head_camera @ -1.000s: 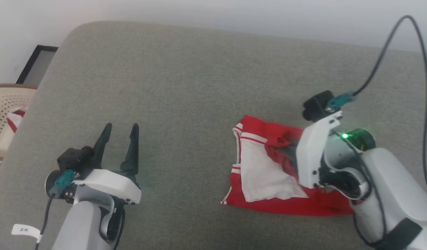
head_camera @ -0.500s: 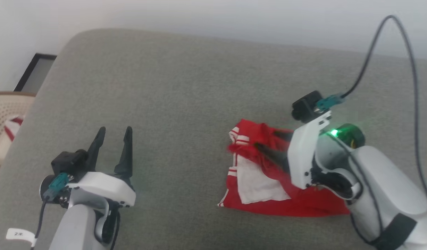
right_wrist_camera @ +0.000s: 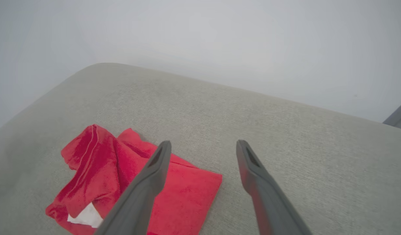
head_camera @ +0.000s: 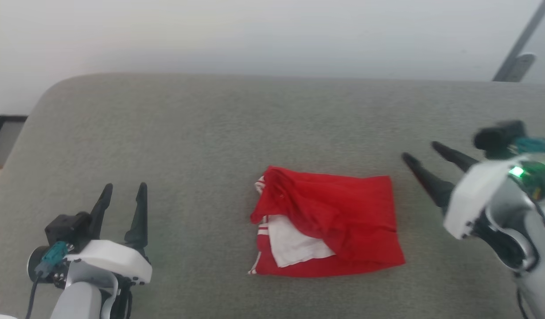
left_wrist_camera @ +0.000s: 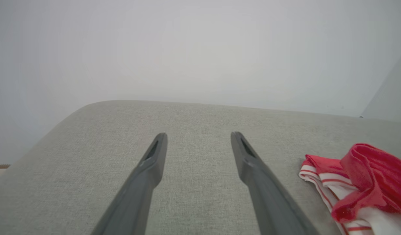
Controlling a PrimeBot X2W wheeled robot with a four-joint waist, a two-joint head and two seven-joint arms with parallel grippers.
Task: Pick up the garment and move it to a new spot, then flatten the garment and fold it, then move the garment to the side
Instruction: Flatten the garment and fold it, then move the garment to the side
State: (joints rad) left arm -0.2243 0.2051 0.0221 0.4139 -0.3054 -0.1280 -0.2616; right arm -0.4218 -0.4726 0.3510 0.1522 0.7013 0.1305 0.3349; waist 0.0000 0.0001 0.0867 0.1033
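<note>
Right gripper (head_camera: 419,149) withdrawn, garment (head_camera: 343,212) folded red, white sleeve showing

- Red jersey garment (head_camera: 330,221): low bundle on grey woven-fabric table top.
- Left of garment: bare table top up to left gripper (head_camera: 125,186).
- Right of garment: short gap, then right gripper (head_camera: 419,149), fingers spread.
- Behind garment: bare table top to pale wall (head_camera: 254,35).
</note>
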